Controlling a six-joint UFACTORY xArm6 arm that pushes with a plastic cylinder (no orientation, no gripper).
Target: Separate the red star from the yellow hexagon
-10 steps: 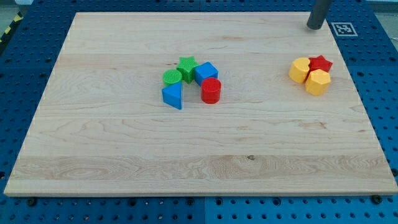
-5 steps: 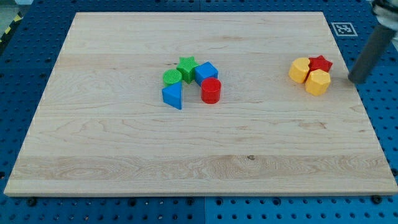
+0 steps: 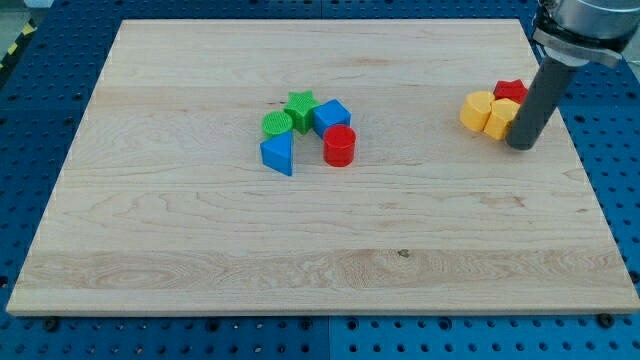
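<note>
The red star (image 3: 510,90) lies at the view's right on the wooden board (image 3: 200,250), partly hidden by my rod. It touches two yellow blocks: a yellow hexagon (image 3: 499,119) just below it and another yellow block (image 3: 477,109) to the left. My tip (image 3: 521,143) rests on the board against the lower right side of the yellow hexagon, below the red star. The rod rises from there up to the view's top right.
A second cluster sits left of the board's middle: a green star (image 3: 299,104), a green cylinder (image 3: 276,124), a blue cube (image 3: 332,115), a blue triangle (image 3: 278,153) and a red cylinder (image 3: 339,145). The board's right edge runs near the tip.
My tip swept from the board's top right corner down the right side and then left into the yellow hexagon. The three-block cluster shifted slightly left and up.
</note>
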